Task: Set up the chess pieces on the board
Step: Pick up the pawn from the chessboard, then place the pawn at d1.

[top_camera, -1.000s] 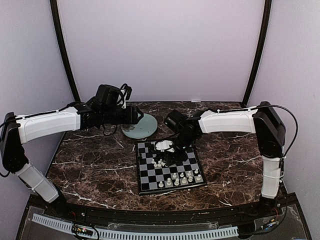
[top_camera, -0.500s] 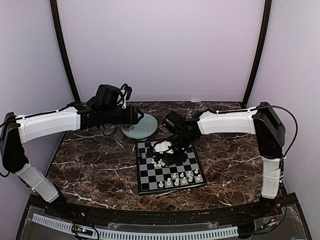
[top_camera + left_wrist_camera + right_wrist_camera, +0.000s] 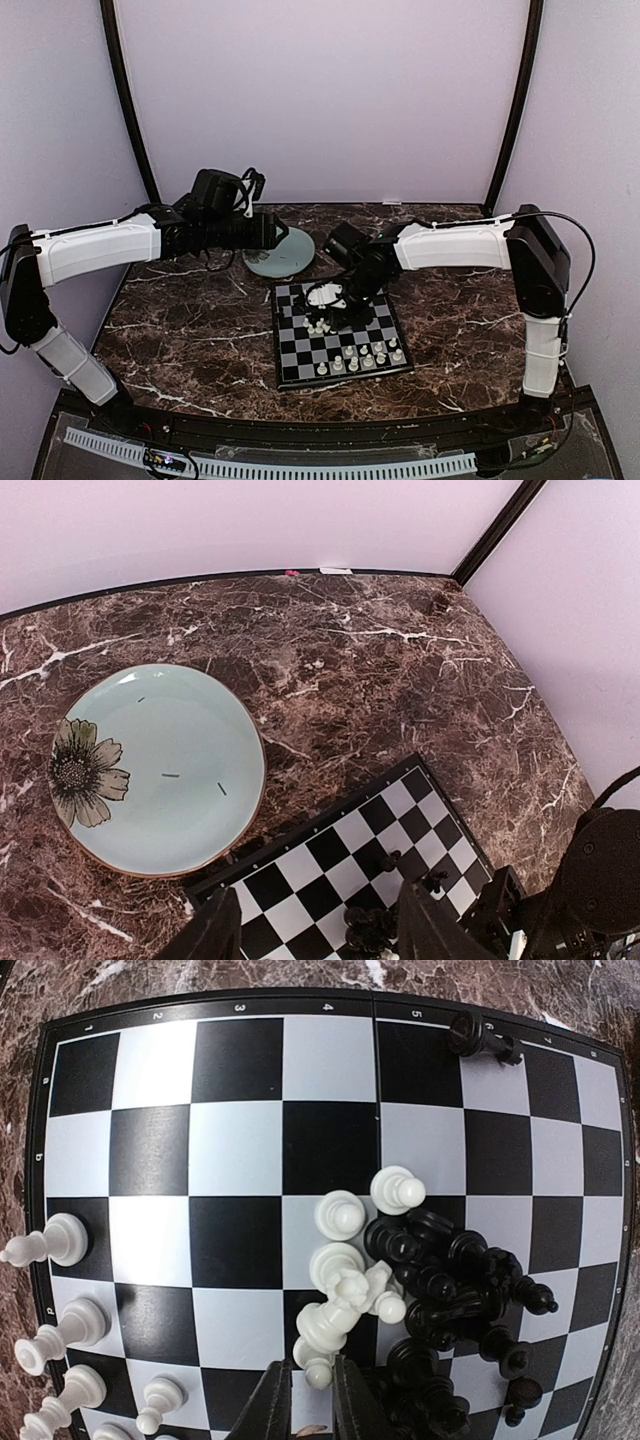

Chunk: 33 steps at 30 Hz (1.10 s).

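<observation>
The chequered board (image 3: pixel 300 360) lies mid-table. A heap of white pieces (image 3: pixel 350 1280) and black pieces (image 3: pixel 450 1280) sits on its middle squares. Several white pieces (image 3: pixel 50 1245) stand along one edge, also seen in the top view (image 3: pixel 360 358). One black piece (image 3: pixel 480 1040) lies alone by the left edge. My right gripper (image 3: pixel 312 1395) is low over the heap (image 3: pixel 325 318), its fingers closed narrowly on a small white pawn (image 3: pixel 318 1372). My left gripper (image 3: pixel 315 930) is open and empty, hovering above the board's far edge (image 3: pixel 310 870).
A round pale green plate (image 3: pixel 160 770) with a flower print lies behind the board to the left, holding a few tiny dark bits. It also shows in the top view (image 3: pixel 285 262). The right arm (image 3: pixel 600 880) shows at the left wrist view's lower right. Walls enclose the table.
My right gripper has stayed in place over the heap of pieces. The left arm has not moved.
</observation>
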Motion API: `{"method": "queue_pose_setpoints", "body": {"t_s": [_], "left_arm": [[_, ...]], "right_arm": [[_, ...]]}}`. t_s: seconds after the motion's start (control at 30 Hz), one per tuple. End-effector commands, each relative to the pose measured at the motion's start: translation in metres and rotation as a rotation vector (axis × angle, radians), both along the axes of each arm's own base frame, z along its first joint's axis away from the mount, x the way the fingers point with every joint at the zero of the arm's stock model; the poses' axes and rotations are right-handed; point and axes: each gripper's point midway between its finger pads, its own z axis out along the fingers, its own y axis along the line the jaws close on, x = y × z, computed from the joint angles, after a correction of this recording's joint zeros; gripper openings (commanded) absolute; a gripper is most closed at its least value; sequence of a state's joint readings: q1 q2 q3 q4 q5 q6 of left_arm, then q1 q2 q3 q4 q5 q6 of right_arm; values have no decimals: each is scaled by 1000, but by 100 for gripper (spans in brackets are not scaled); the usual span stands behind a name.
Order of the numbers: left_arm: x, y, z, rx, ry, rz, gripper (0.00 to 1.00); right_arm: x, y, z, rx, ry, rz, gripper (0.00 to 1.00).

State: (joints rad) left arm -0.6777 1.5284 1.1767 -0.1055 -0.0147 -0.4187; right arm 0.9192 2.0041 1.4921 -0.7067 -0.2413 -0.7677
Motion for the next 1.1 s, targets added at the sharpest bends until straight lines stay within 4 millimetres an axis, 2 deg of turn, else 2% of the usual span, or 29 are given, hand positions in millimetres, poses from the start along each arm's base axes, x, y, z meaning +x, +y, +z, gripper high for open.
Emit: {"method": "queue_pose_setpoints", "body": {"t_s": [0.0, 0.43, 0.8, 1.07], "left_arm": [[0, -1, 4, -3, -12, -15, 55], [1, -2, 3, 2, -14, -18, 55], [0, -1, 5, 2, -18, -18, 55], [0, -1, 6, 4, -22, -17, 55]], "right_arm": [[-5, 5, -1, 0, -6, 22, 13], [-22, -1, 18, 0, -32, 45, 11], [-51, 0, 13, -2, 42, 103, 11], [-66, 0, 9, -13, 73, 142, 11]]}}
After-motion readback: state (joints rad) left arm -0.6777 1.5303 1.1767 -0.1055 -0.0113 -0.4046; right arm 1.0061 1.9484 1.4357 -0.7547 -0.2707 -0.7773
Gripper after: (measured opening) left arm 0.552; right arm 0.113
